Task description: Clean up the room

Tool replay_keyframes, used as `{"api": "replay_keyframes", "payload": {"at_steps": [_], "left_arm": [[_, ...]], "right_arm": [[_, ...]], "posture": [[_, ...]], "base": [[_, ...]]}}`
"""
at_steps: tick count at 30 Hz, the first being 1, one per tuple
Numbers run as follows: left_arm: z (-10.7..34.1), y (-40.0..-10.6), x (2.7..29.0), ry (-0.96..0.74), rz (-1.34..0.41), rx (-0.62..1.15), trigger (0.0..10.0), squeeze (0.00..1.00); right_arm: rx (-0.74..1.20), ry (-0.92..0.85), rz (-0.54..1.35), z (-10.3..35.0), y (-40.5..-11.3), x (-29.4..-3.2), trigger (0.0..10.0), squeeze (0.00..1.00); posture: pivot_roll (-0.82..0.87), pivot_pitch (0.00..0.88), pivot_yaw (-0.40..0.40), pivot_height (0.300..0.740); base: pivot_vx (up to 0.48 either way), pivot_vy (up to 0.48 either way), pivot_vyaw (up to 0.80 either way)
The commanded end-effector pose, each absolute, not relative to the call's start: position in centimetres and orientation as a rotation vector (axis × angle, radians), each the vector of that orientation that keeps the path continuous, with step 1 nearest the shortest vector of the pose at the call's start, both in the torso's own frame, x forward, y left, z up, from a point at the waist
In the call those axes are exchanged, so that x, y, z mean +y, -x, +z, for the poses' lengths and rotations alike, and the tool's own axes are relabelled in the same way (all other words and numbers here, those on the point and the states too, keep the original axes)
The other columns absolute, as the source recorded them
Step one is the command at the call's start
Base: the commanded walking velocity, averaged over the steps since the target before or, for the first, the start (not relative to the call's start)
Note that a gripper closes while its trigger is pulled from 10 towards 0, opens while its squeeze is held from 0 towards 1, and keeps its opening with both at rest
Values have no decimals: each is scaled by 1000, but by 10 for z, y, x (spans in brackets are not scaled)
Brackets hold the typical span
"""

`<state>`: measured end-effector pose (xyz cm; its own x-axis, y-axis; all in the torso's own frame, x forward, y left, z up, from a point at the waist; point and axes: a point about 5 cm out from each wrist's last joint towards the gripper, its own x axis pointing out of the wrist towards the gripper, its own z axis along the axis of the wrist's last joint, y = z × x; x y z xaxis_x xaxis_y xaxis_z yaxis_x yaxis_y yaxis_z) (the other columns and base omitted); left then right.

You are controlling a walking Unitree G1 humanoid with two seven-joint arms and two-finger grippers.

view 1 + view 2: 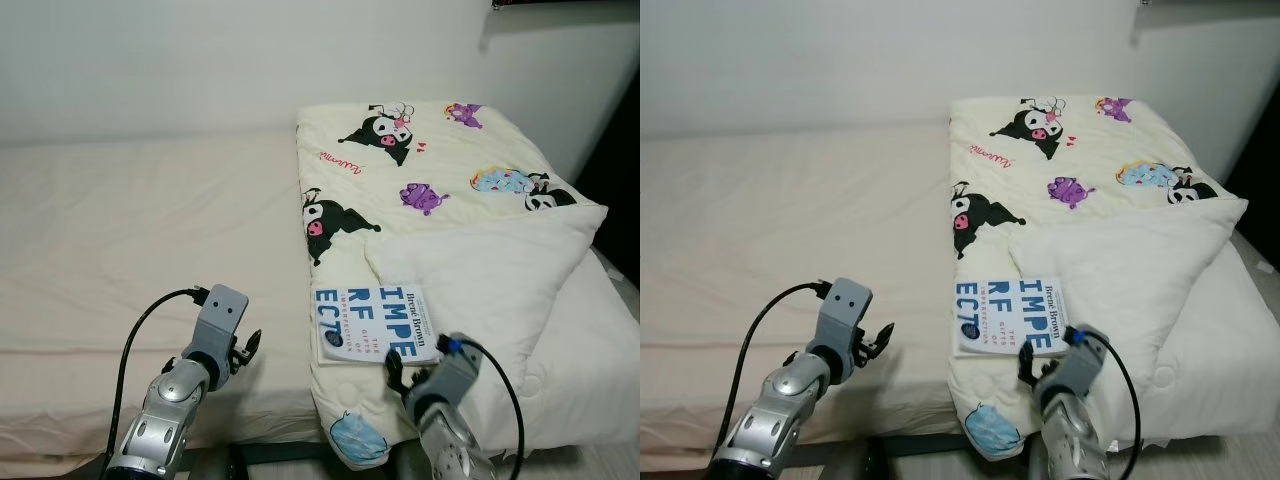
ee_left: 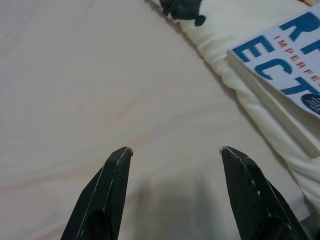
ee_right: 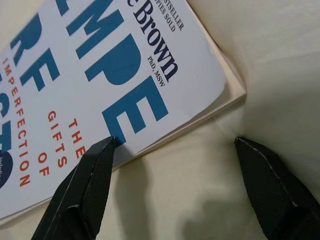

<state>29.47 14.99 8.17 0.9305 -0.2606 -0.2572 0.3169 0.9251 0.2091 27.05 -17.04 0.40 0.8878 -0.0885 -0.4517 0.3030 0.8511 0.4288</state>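
While both jaws gape: right pincer (image 3: 175,142) at one book (image 1: 367,323) | left pincer (image 2: 175,150) over bed (image 1: 130,230) | one quilt (image 1: 440,170)

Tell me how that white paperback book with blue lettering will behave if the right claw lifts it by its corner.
The white paperback book with blue lettering looks thin, so it will probably bend or fan open. It lies on the soft cream cartoon-print quilt, which may give way under the open right claw. Its glossy-looking cover might slip.
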Motion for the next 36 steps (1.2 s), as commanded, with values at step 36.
{"api": "replay_keyframes", "payload": {"at_steps": [36], "left_arm": [[91,-299,154,-329,-282,148,10000,0]], "right_arm": [[221,-717,-49,32,-288,-155,10000,0]], "posture": [[28,60,28,559]], "base": [[0,0,0]]}}
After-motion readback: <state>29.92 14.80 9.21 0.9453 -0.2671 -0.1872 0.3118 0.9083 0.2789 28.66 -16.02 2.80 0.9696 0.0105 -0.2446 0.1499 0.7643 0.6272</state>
